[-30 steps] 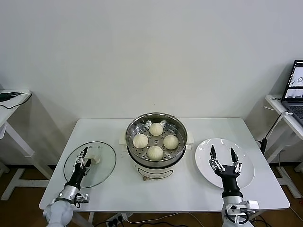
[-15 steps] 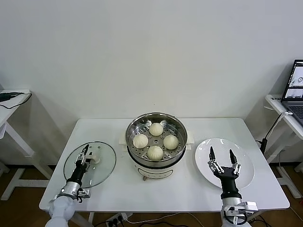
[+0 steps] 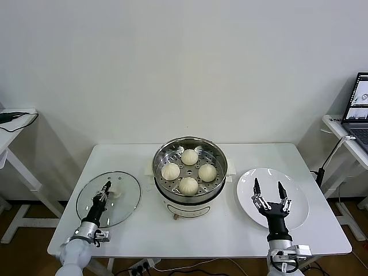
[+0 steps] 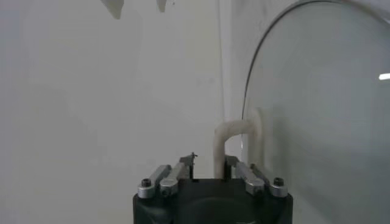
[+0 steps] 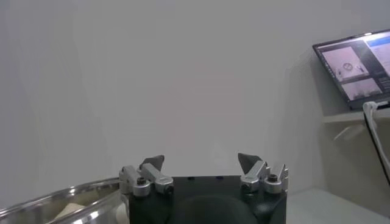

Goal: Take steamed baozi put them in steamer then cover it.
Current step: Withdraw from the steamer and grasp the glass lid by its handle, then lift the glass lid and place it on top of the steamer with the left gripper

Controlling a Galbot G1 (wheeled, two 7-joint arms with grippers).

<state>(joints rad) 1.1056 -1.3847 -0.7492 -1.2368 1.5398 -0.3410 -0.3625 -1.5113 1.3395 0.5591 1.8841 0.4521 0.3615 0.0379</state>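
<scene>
Several cream-white steamed baozi (image 3: 190, 156) lie on the perforated tray inside the shiny steel steamer (image 3: 172, 202) at the table's middle. To its left the round glass lid (image 3: 125, 202) lies flat on the table. My left gripper (image 3: 107, 188) is closing on the lid's white handle (image 3: 117, 190). In the left wrist view the handle (image 4: 230, 130) stands between the fingers of the left gripper (image 4: 209, 162), with the glass lid (image 4: 317, 109) beside it. My right gripper (image 3: 268, 192) hovers open over the white plate (image 3: 298, 201), holding nothing. The right gripper (image 5: 201, 162) is also empty in its own wrist view.
A white table (image 3: 276, 155) carries everything. A side table with a laptop (image 3: 359, 106) stands to the right, and another side table (image 3: 14, 123) to the left. The steamer's rim (image 5: 61, 198) shows low in the right wrist view.
My left gripper's fingers are closing onto the lid's white handle. The right gripper has stayed over the plate, still open.
</scene>
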